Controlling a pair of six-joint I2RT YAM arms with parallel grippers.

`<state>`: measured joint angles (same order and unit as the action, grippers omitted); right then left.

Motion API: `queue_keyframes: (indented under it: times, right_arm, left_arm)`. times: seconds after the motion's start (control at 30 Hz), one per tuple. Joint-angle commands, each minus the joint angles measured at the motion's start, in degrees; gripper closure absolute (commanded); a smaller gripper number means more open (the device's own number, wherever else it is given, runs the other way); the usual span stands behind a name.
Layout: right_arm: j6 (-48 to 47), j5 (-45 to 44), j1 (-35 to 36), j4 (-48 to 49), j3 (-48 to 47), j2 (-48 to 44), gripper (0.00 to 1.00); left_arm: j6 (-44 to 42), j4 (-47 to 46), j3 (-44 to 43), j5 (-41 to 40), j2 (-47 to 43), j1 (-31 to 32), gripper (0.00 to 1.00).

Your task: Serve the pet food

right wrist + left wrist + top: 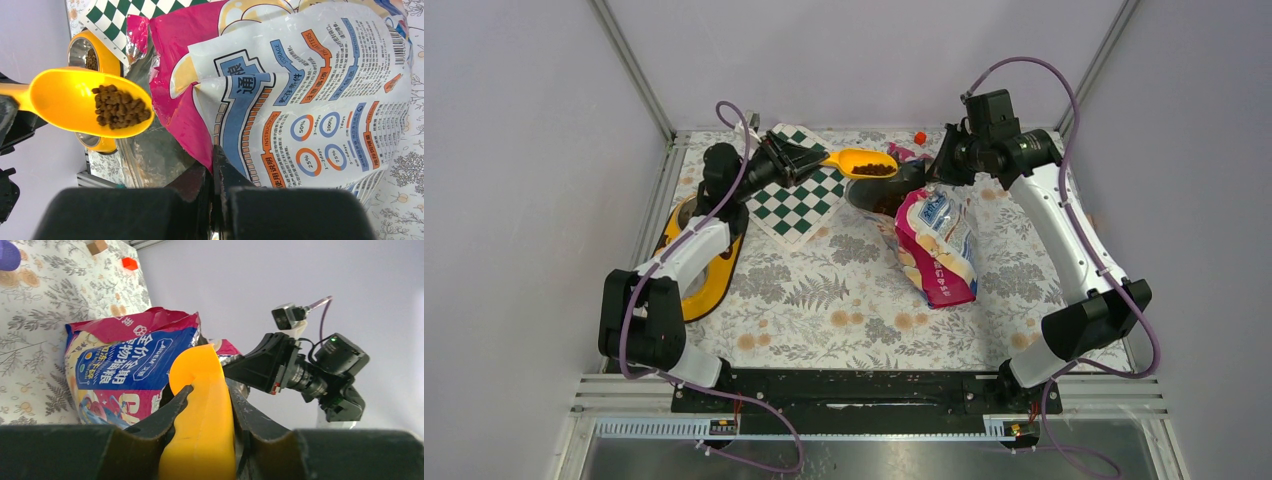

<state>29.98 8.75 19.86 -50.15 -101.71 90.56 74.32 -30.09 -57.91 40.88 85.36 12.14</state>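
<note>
Dark-brown pet food kibble fills the bowl of an orange scoop, which hangs above the open mouth of the pink-and-blue bag. My left gripper is shut on the scoop's handle. In the top view the loaded scoop is held level at the back of the table, just left of the bag. My right gripper is shut on the bag's pink rim, holding its mouth up. More kibble lies in a steel bowl of the yellow feeder.
The yellow feeder lies at the left under my left arm. A green-and-white checkered board sits between it and the bag. A small red cube rests near the back edge. Metal frame posts and grey walls close in the table.
</note>
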Motion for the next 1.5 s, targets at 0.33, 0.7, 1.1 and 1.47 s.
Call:
queue_keyframes:
  times: [0.33,0.7,1.1,1.47]
  right_arm:
    - [1.4,3.8,-2.7,3.9,-1.5,-2.2,1.00]
    - [0.7,3.8,-3.8,3.9,-0.8,-2.0,1.00]
    - [0.0,2.9,-5.4,3.8,-0.1,-1.9,1.00]
    - [-0.3,3.3,-5.9,3.9,-0.6,-1.8,1.00]
  left_arm:
    - [19.1,-23.5,8.0,3.6,-4.5,-3.3,1.00]
    - [21.6,-25.5,8.0,-4.4,-6.4,-8.2,1.00]
    - [13.2,-12.2,14.3,-18.1,-15.9,-19.2,1.00]
    - [2.8,-1.4,18.4,-26.7,-24.1,-31.8,1.00]
